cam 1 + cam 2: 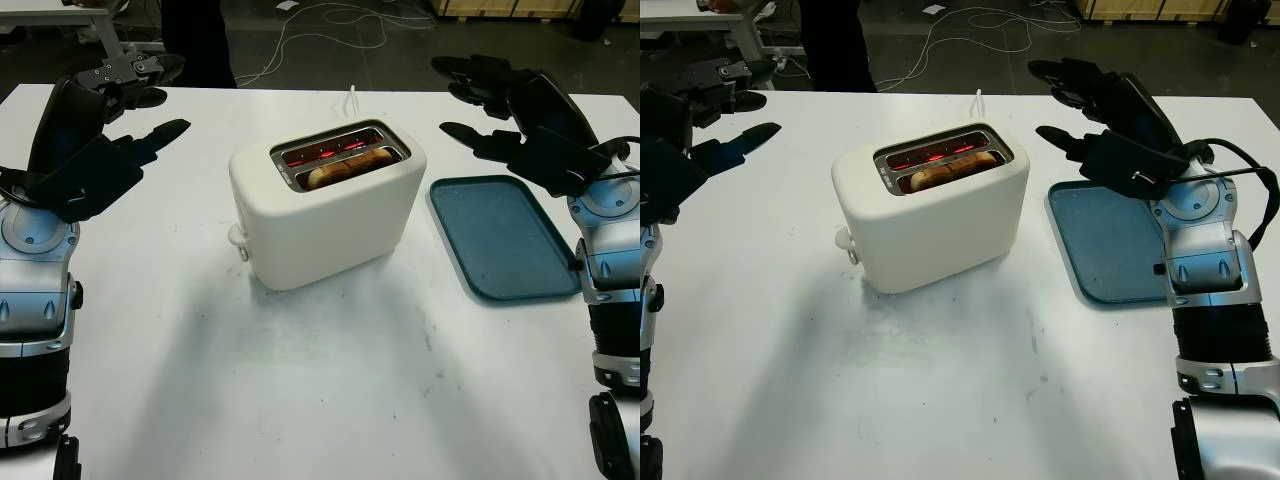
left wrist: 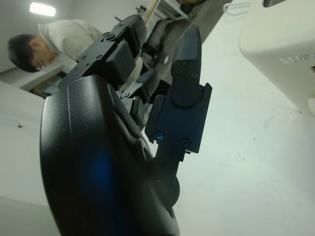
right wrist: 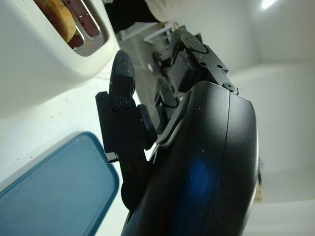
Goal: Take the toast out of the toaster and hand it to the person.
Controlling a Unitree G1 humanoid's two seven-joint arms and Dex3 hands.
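Your left hand hangs over the white table with its black fingers stretched out and nothing in them, so it is open. The cream, round-cornered plastic toaster stands well apart from it, off toward the thumb side, nearer the middle of the table. Your right hand is raised on the far side of the toaster, also open and holding nothing, fingers pointing across toward the toaster's top without touching it. Just below that hand's palm lies a flat, dark teal rectangular tray, bare, with its near long edge close beside the toaster's side wall but not against it.

The browned slice of toast sits down inside the toaster slot nearer to you, its upper crust about level with the metal rim, with the other slot glowing red behind it. From your right wrist you see the toast's edge in the slot beyond the tip of your thumb. A small round knob sticks out of the toaster's end that faces your left hand. In the left wrist view a person in a light top shows beyond the fingers, away from the table.
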